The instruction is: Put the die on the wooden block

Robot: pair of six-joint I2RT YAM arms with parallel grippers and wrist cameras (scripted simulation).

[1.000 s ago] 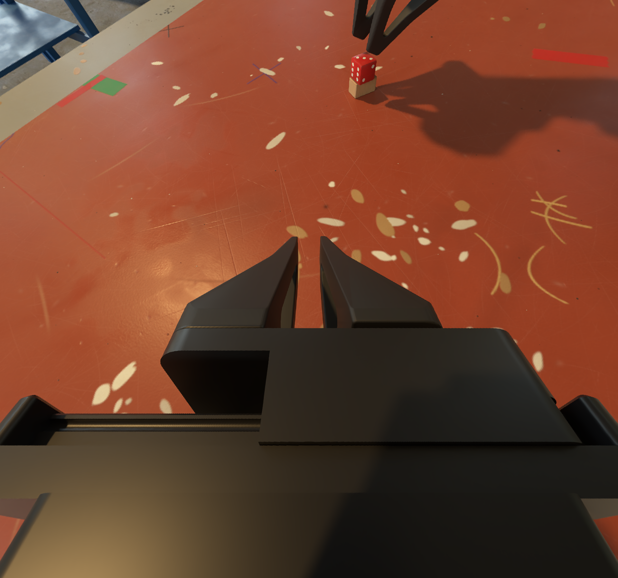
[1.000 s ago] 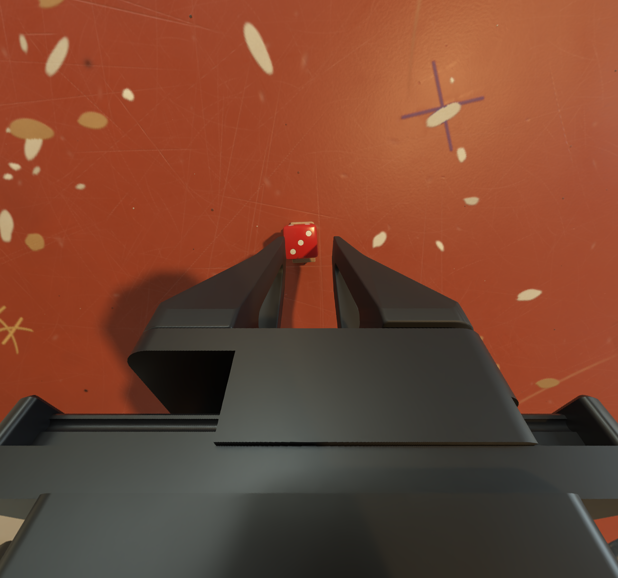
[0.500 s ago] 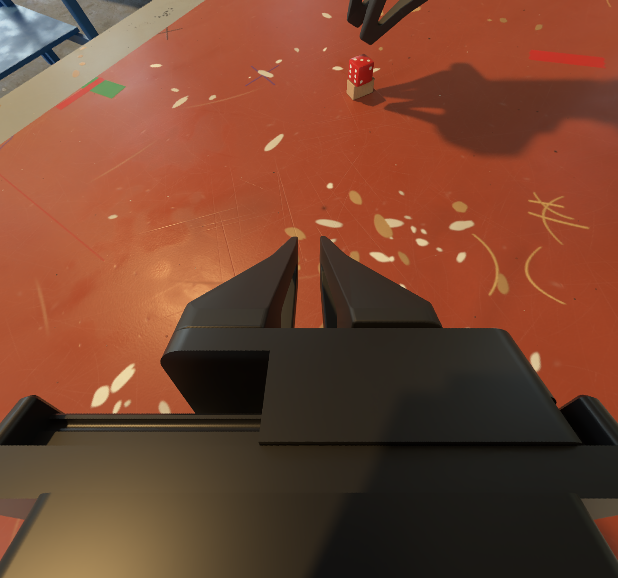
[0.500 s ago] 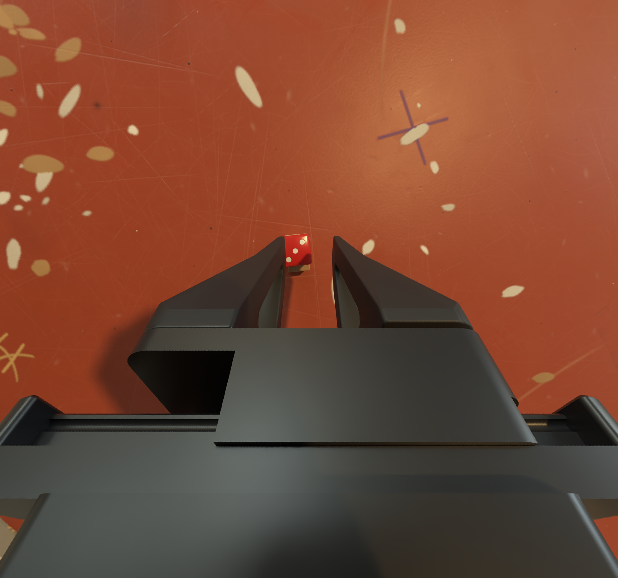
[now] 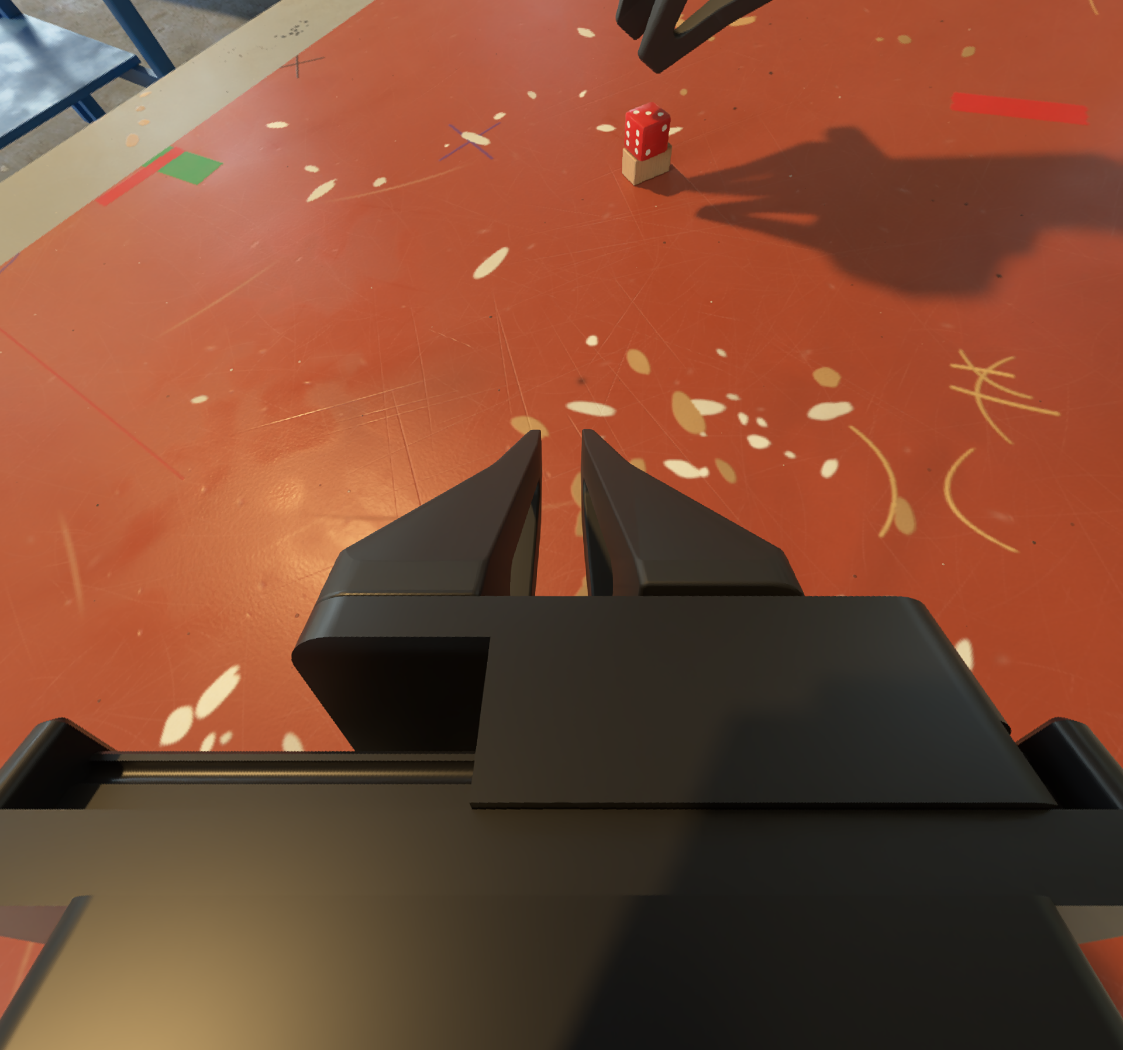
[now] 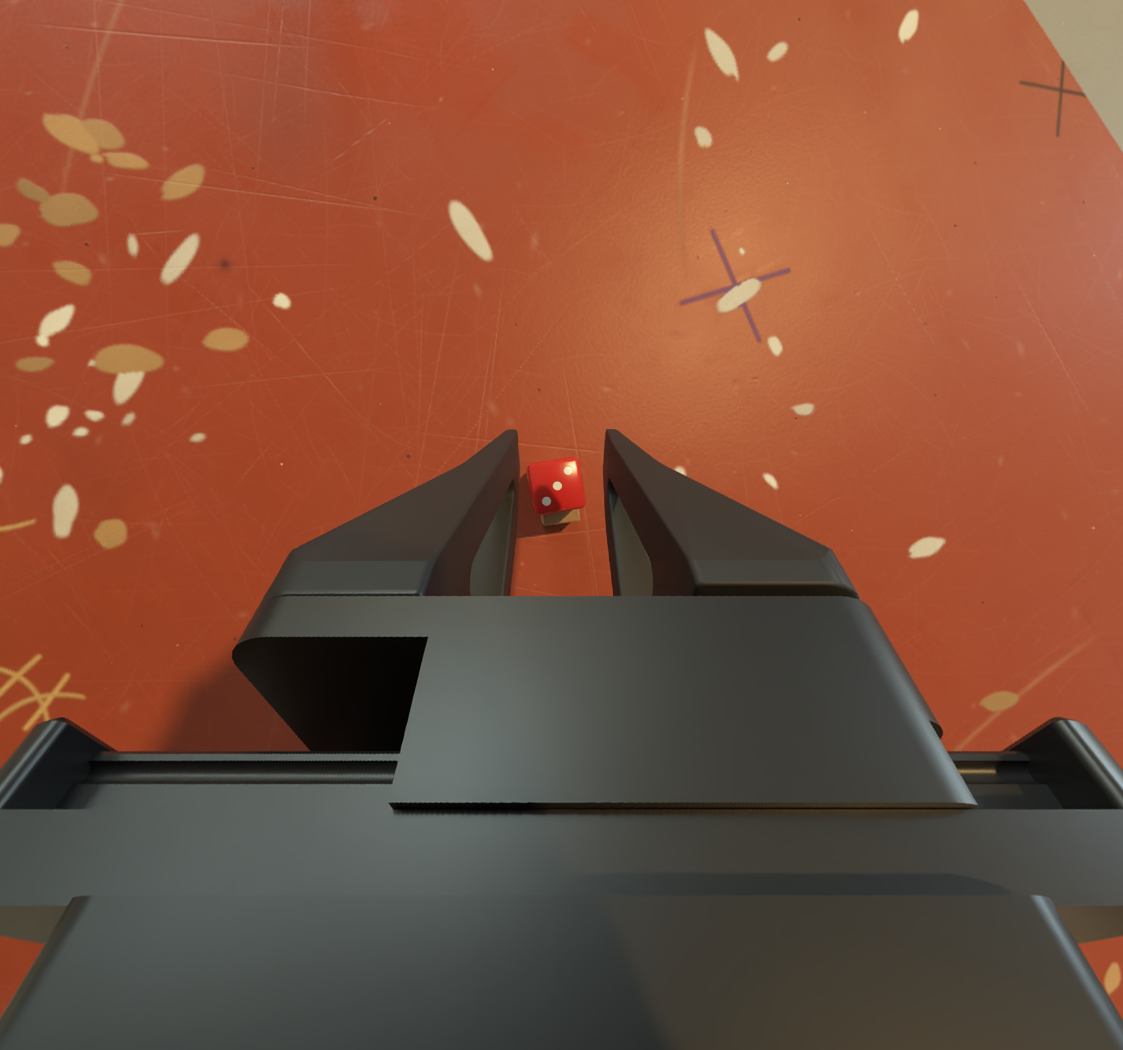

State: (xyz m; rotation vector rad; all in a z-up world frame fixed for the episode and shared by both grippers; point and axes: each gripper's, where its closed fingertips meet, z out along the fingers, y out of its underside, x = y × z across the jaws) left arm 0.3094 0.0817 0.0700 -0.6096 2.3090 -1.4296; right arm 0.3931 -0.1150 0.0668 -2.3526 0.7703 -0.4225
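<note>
Sitting on the wooden block (image 5: 645, 169), the die (image 5: 648, 131) is resting free.
Right gripper (image 6: 560, 432) is hovering directly above, fingers spread and empty; left gripper (image 5: 560, 432) is idling well apart, nearly closed, holding nothing.

Glossy red die (image 6: 556, 485); pale bare-wood block (image 5: 646, 166); scuffed, scratched red tabletop (image 5: 377, 303); matt black plastic-looking grippers (image 5: 560, 434).

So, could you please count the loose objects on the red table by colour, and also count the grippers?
Red: 1, the die, sitting on the block.
Light wood: 1, the wooden block on the table.
Black: 2, the left gripper and the right gripper, neither touching the die.
Total: 4.
</note>
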